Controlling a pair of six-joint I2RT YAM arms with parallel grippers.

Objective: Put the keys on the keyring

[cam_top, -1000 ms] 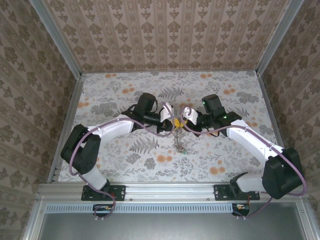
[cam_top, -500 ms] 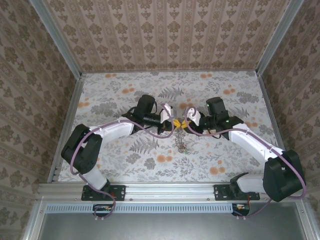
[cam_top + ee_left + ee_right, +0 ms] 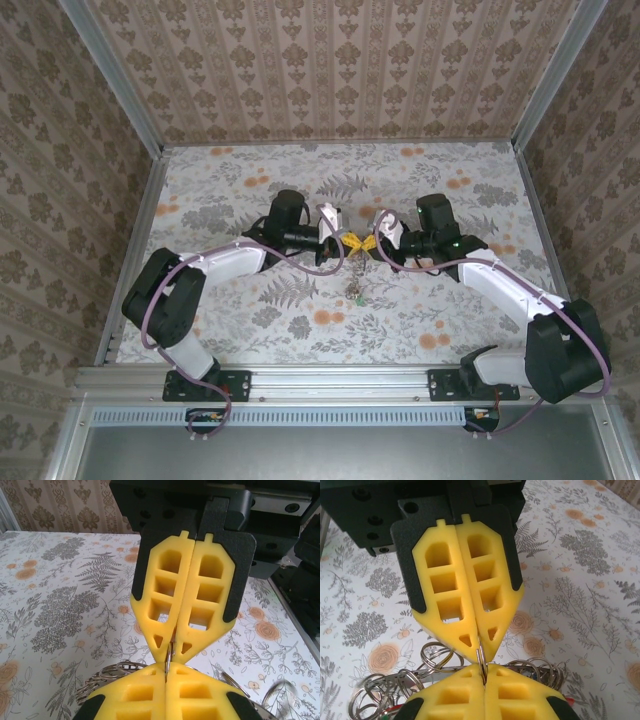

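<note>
Where the two arms meet over the middle of the table [image 3: 450,310], we note the left gripper [image 3: 349,242] and the right gripper [image 3: 368,243] tip to tip, their yellow fingers pointing at each other.

Left wrist view: the left pincer sits at the bottom edge, both pads pressed together with no gap. The right pincer faces it from above, also closed flat. A thin silvery wire, seen edge-on, passes between the two sets of tips. This is the keyring [image 3: 168,661], and each pincer is clamped on it at almost the same spot, so the tips nearly touch.

Right wrist view: the same pinch from the other side, with the wire caught in the seam of both pairs of pads. Beneath the fingers we see a tangle of small split rings [image 3: 437,657] and metal parts spread left and right. A sliver of red shows at the lower right edge.

Top view: the keys [image 3: 355,291] show as a small dark bunch just below the meeting point, on the near side of the grippers. We cannot tell whether the bunch hangs free or its lower end rests on the floral surface.
</note>
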